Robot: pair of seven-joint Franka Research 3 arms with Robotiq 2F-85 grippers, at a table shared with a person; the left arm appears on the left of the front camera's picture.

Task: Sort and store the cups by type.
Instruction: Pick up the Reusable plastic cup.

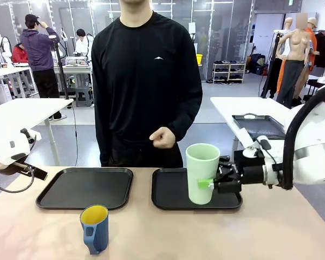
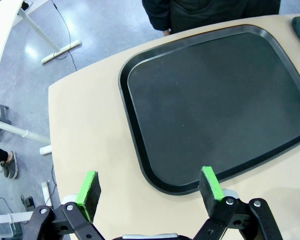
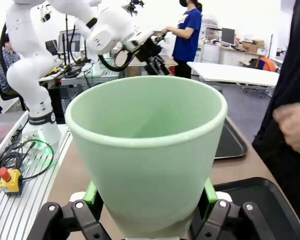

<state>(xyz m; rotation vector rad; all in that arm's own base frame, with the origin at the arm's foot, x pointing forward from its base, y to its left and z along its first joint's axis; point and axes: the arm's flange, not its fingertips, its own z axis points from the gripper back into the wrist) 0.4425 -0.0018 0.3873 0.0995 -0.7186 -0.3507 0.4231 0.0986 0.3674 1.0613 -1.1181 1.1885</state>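
A tall mint-green tumbler (image 1: 202, 173) stands upright over the right black tray (image 1: 168, 201), with my right gripper (image 1: 212, 184) shut on its lower side from the right. I cannot tell whether its base touches the tray. In the right wrist view the tumbler (image 3: 147, 150) sits between the green pads (image 3: 91, 192). A dark-blue handled mug (image 1: 95, 228), yellow inside, stands on the bare table near the front edge, left of centre. My left gripper (image 2: 149, 186) hangs open above the table beside the near left corner of the left tray (image 2: 215, 100), holding nothing.
The left black tray (image 1: 86, 188) lies beside the right one. A person in black stands at the far side, one loosely closed hand (image 1: 163, 137) above the right tray. My left arm (image 1: 11, 149) stays at the table's left edge.
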